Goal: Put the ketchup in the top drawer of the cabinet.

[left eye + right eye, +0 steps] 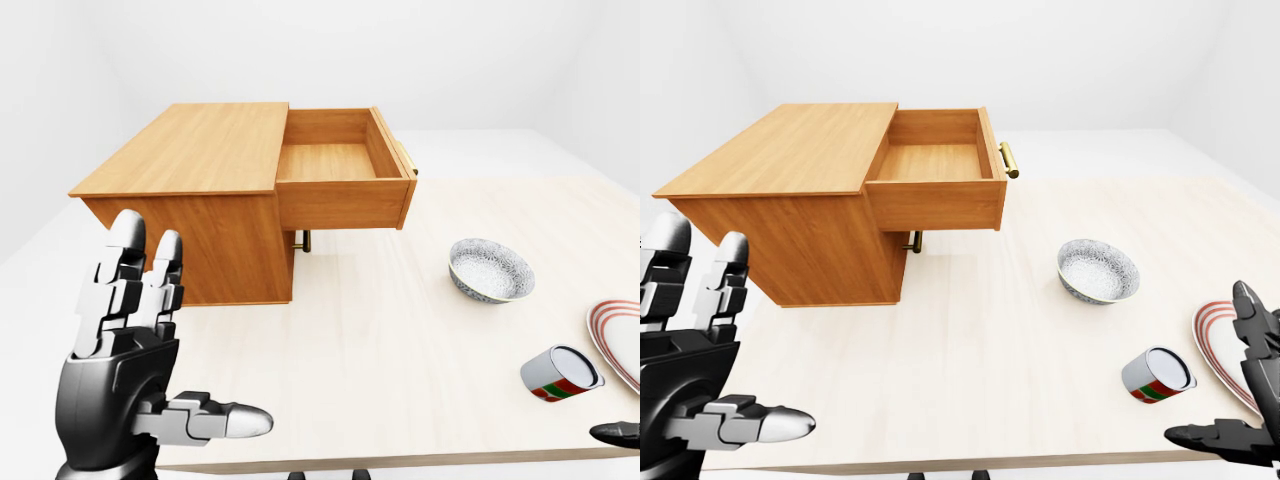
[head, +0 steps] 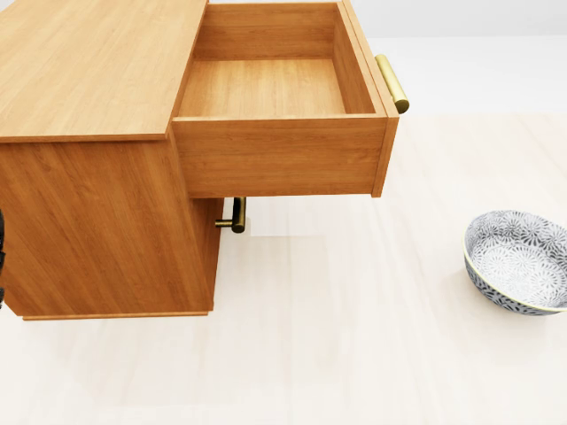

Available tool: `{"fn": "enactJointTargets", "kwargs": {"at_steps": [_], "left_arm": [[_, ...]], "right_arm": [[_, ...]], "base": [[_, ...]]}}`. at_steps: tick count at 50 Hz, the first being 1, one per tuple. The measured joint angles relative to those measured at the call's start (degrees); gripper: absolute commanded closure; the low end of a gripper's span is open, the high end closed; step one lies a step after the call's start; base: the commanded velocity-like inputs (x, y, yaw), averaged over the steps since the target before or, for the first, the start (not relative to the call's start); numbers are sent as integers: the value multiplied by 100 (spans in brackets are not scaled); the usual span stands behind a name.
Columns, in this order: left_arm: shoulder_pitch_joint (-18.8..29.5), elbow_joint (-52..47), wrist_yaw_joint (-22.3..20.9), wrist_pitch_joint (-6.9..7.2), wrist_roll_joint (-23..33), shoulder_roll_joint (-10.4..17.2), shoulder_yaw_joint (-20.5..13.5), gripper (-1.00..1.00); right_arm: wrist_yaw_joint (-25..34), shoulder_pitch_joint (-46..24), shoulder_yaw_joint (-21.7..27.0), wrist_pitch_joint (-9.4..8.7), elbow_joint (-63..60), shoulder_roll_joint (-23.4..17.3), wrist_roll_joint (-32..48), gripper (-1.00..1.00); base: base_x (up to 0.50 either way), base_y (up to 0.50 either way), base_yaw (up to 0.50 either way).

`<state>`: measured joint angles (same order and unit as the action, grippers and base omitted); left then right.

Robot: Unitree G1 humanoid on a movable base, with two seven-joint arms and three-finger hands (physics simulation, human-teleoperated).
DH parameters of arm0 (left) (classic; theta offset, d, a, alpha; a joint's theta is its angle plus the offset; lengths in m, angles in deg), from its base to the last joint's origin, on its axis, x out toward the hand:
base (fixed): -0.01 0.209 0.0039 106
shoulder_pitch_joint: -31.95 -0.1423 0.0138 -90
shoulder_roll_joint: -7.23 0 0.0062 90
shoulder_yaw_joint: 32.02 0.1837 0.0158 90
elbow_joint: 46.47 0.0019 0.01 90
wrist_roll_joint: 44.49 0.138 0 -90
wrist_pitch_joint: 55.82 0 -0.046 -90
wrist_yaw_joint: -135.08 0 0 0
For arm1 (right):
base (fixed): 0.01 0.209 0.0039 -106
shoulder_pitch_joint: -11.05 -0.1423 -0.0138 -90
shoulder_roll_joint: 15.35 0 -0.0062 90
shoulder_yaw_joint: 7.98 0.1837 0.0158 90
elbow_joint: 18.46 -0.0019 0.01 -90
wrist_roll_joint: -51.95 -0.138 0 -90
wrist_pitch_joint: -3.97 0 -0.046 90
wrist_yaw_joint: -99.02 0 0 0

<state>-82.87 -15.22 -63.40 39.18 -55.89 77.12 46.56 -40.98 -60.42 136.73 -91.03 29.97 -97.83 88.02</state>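
A wooden cabinet (image 1: 190, 160) stands on the table at the upper left of the eye views. Its top drawer (image 2: 266, 88) is pulled out and empty, with a brass handle (image 2: 392, 84) on its right end. A small cylindrical container with a red, green and white label (image 1: 1157, 375), the only thing here that could be the ketchup, lies on its side at the lower right. My left hand (image 1: 200, 330) is open and empty, raised at the lower left. My right hand (image 1: 1215, 370) is open and empty, just right of the container and apart from it.
A patterned grey bowl (image 1: 490, 270) sits right of the cabinet. A red-rimmed plate (image 1: 615, 340) lies at the right edge. A lower drawer's brass handle (image 2: 235, 217) shows under the open drawer. The pale table (image 1: 380, 340) ends near the bottom of the eye views.
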Motion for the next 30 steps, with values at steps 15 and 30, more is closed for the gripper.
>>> {"fn": "enactJointTargets", "kwargs": {"at_steps": [15,30], "left_arm": [[-12,30,18,0,14,18,36,-100],[-22,46,29,0,28,25,60,-100]], "right_arm": [[0,-17,-179,0,413,-55,11,-100],[0,-36,-339,0,938,-186,-112,-100]], "base": [[0,0,0],[0,0,0]]}}
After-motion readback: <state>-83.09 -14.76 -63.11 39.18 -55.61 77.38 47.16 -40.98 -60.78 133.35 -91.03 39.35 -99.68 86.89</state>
